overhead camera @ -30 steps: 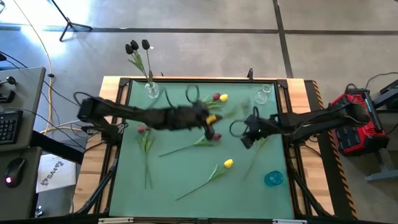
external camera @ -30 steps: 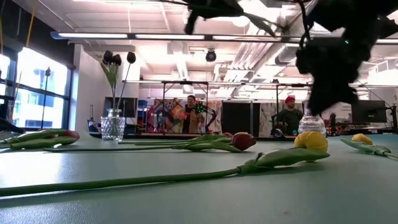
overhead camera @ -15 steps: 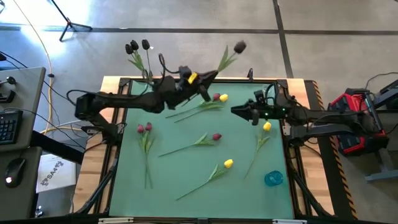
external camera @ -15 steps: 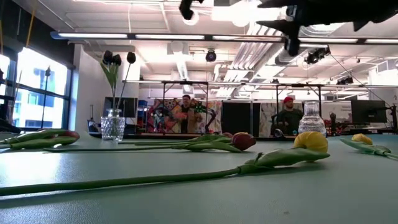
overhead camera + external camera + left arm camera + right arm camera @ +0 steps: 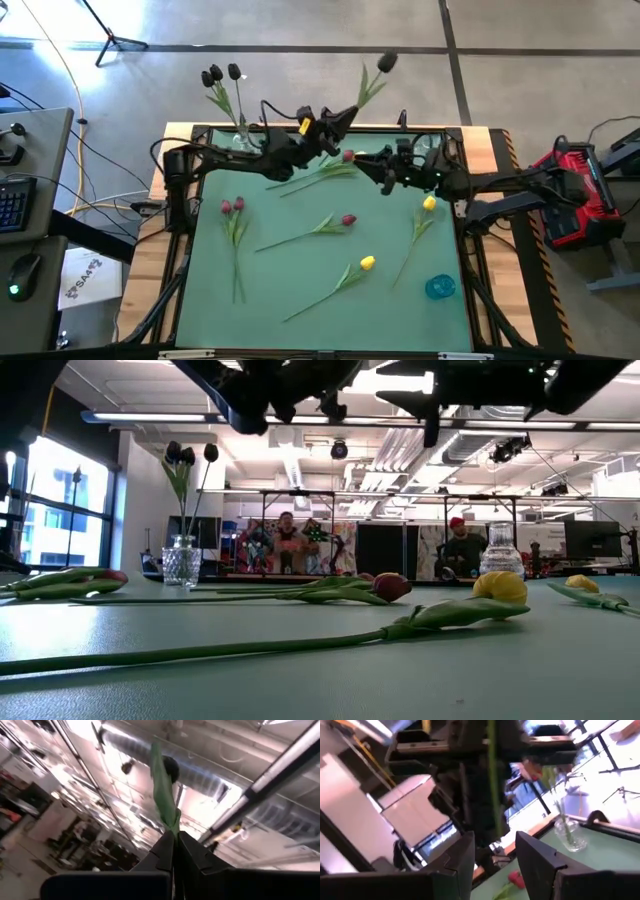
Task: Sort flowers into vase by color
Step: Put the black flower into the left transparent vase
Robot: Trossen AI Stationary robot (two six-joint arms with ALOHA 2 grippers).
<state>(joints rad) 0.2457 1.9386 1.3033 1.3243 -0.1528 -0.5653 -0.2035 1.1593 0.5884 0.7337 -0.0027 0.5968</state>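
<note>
1. High view: the left gripper [image 5: 330, 128] is near the far edge of the table [image 5: 200, 300] and is closed on the stem of a black tulip [image 5: 385, 63], whose head sticks out beyond that edge. The right gripper [image 5: 385, 175] is just beside it, with its fingers apart and nothing in them. The vase with black tulips [image 5: 243, 143] stands at the far left corner and already holds three; an empty glass vase [image 5: 424, 150] stands near the far right corner, and a blue vase [image 5: 439, 288] near the near right corner. On the mat lie red tulips [image 5: 232, 207] and yellow tulips [image 5: 366, 263]. I judge the task to be at an early stage: only black is sorted, and about seven flowers are left.

2. Low view: both arms are only dark shapes at the top, so no grip can be read. It shows the vases standing upright and people in the room behind.

3. Left wrist view: the fingers [image 5: 165, 852] pinch the green stem, which the low view does not show.

4. Right wrist view: the two fingers [image 5: 462, 857] stand apart, and the stem passes beyond them.
</note>
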